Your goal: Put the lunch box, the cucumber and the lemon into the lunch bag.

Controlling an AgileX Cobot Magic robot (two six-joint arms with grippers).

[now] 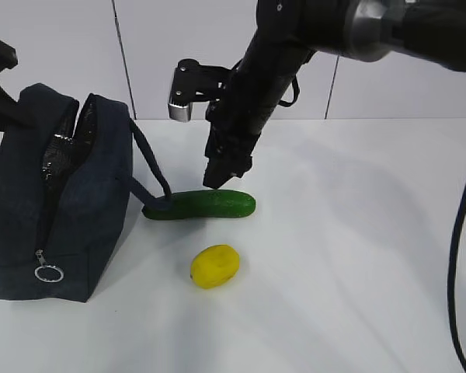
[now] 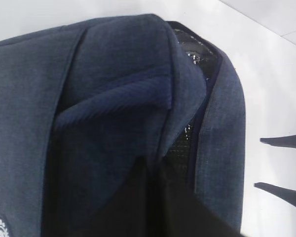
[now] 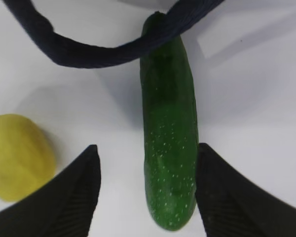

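Note:
The navy lunch bag stands at the left with its top zipper open, dark lining showing. My left gripper is shut on the fabric of its top edge. The dark green cucumber lies beside the bag, and the bag's handle loop drapes over its far end. My right gripper is open and hovers above the cucumber's near end. The yellow lemon lies in front of the cucumber, left of the gripper's left finger. The lunch box is out of view.
The silver zipper ring hangs low on the bag's front. White table stretches to the right of the cucumber and lemon. A white panelled wall closes the back. A black cable hangs at the right edge.

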